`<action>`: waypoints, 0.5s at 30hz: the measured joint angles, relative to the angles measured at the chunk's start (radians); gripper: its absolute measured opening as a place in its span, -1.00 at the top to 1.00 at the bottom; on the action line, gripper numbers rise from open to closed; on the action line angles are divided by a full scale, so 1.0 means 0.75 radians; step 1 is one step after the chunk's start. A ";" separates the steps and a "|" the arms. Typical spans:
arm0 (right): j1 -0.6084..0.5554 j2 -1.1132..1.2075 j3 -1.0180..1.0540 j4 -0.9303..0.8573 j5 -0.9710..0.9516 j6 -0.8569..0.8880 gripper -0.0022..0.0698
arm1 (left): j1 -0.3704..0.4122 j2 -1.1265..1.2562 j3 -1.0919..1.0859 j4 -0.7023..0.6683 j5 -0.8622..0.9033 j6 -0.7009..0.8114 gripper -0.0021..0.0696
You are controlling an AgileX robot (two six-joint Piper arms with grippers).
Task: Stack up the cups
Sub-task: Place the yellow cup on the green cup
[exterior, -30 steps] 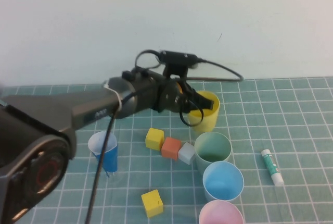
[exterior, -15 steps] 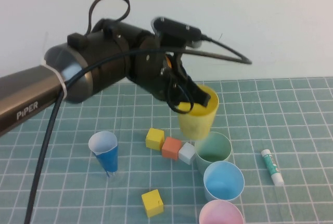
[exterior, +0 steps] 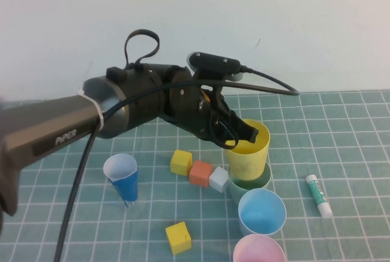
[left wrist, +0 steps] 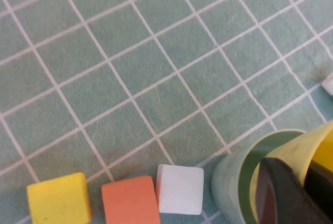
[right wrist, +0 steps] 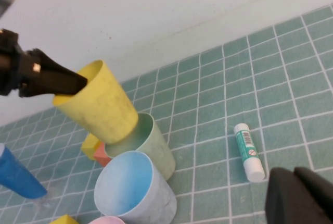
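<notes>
A: A green cutting mat (exterior: 341,128) ruled in pale squares runs back to a plain white wall. What lies nearest?

B: Nearest sits the wide pink plastic cup (exterior: 259,250), then the wide light blue plastic cup (exterior: 261,211) touching it. Just behind is the wide pale green plastic cup (exterior: 250,184), and the wide yellow plastic cup (exterior: 247,151) now has its base inside it, tilted.

A: So that has changed?

B: Yes. Half a second ago the yellow cup hung above the green one; a second ago it stood on the mat farther back. I judge the first nesting nearly done, though it is not yet released.

A: And the grippers?

B: The left gripper (exterior: 239,129) pinches the yellow cup's rim, one finger inside and one outside, barely parted. The right gripper (right wrist: 302,195) is parked off to the right near a white and green glue stick (exterior: 319,195); its fingers are shut on nothing.

A: Anything else?

B: Coloured cubes (exterior: 200,173) beside the green cup, and a narrow dark blue cone cup (exterior: 122,177) to the left.
</notes>
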 joint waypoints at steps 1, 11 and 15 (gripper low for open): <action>0.000 0.000 0.000 0.003 0.000 0.000 0.95 | 0.000 0.016 0.000 -0.013 -0.005 0.005 0.90; 0.000 0.000 0.000 0.008 0.000 0.000 0.95 | 0.000 0.095 0.000 -0.032 -0.051 0.061 0.83; 0.000 0.000 0.000 0.011 0.000 -0.002 0.95 | 0.000 0.092 0.000 -0.037 -0.053 0.093 0.33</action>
